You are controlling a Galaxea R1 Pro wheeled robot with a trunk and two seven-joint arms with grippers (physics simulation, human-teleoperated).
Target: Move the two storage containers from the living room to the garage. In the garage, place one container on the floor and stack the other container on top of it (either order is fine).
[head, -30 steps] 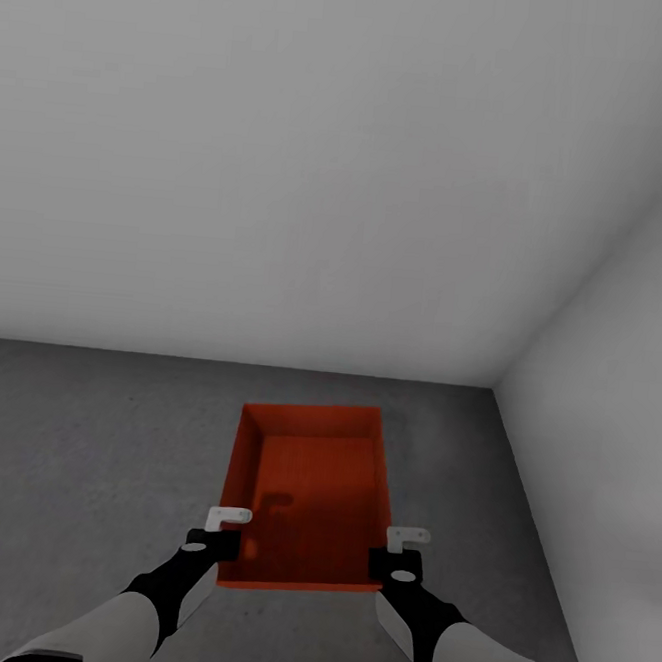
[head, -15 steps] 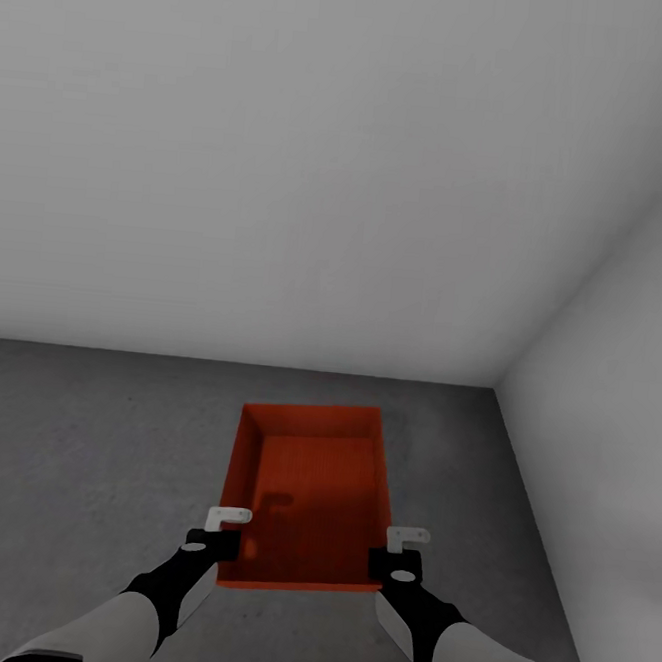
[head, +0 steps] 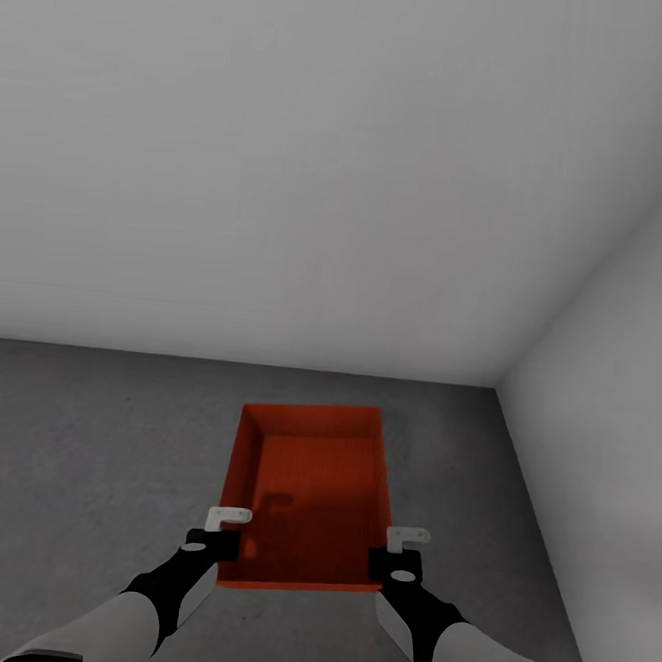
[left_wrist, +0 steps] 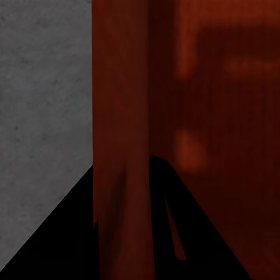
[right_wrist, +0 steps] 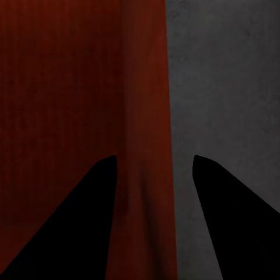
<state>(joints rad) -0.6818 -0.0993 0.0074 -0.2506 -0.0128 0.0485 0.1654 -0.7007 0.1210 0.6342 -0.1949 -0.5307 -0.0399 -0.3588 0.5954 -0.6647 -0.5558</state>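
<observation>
You can't tell whether the storage container (head: 307, 495) rests on the floor (head: 80, 450) or hangs just above it. Both forearms are cut off at the near edge, and each fingertip's contact with the wall is hidden.

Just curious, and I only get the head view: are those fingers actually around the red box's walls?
Observer: Yes. The left wrist view shows the storage container's side wall running between the left fingers, one inside and one outside.
Operator: Same on the right?
Observer: There too the wall passes between the right fingers, but a thin strip of floor shows between the wall and the outer finger.
</observation>
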